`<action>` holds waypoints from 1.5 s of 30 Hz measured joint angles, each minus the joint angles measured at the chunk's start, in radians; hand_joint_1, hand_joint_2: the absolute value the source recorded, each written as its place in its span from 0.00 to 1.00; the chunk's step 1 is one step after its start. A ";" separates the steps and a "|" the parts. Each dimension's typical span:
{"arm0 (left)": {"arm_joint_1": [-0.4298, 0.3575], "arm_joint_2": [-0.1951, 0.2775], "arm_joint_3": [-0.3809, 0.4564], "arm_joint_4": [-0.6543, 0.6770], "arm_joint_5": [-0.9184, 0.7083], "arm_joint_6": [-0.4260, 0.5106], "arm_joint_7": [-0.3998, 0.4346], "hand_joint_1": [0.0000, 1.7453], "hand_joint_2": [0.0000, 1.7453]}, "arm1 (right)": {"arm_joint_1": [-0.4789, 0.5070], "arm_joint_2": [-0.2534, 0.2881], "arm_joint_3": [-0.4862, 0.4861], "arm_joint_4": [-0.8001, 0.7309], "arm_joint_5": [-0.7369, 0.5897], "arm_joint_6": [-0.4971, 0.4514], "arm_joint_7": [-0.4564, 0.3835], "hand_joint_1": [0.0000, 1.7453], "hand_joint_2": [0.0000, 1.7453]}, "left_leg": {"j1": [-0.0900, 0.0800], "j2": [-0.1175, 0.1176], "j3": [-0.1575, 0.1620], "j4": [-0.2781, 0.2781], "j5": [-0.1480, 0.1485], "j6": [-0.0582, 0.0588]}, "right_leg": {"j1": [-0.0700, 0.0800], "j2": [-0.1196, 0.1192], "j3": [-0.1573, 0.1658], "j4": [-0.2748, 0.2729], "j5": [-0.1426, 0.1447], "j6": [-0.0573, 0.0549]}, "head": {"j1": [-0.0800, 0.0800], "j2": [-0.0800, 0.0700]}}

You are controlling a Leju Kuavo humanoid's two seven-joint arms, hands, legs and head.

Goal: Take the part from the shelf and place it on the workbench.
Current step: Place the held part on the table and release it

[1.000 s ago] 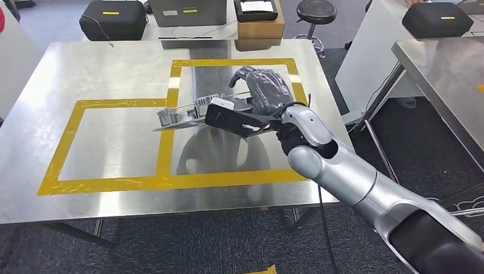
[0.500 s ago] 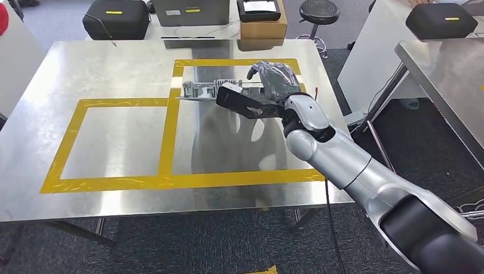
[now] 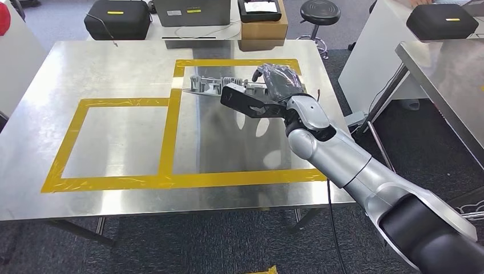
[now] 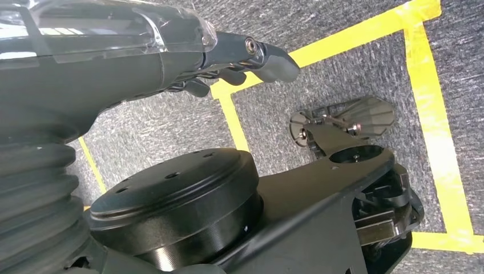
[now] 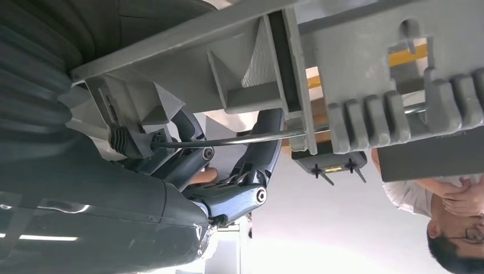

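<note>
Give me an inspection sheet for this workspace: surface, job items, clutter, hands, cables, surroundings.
Surface: steel workbench marked with yellow tape in two adjoining boxes.
Job items: grey part held over the far end of the larger taped box; whether it touches the bench cannot be told.
Clutter: nothing seen on the bench.
Hands: right hand grips the part; left hand hangs over taped carpet, fingers curled in, holding nothing.
Cables: a dark cable hangs along the right arm; a thin wire runs along the part.
Surroundings: black cases, a cardboard box, a stool, a second steel table at right, a person nearby.
</note>
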 joint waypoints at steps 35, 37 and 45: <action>-0.001 0.004 -0.009 0.000 -0.008 -0.033 0.010 0.00 0.00 | -0.079 0.175 0.107 0.049 -0.767 0.376 -0.203 0.00 1.00 | 0.000 0.009 0.001 -0.002 0.000 0.000 | 0.000 0.001 -0.001 0.000 0.000 0.000 | 0.000 0.000; -0.001 0.004 -0.009 0.000 -0.009 -0.033 0.010 0.00 0.00 | -0.091 0.179 0.123 0.051 -0.798 0.389 -0.189 0.00 1.00 | 0.000 0.008 0.001 -0.002 0.000 0.000 | 0.000 0.001 -0.001 0.000 0.000 0.000 | 0.000 0.000; -0.001 0.006 -0.009 0.000 -0.010 -0.033 0.013 0.00 0.00 | -0.121 0.183 0.173 0.057 -0.848 0.412 -0.153 0.00 1.00 | 0.000 0.005 0.001 -0.002 0.000 0.000 | 0.000 0.001 -0.001 0.000 0.000 0.000 | 0.000 0.000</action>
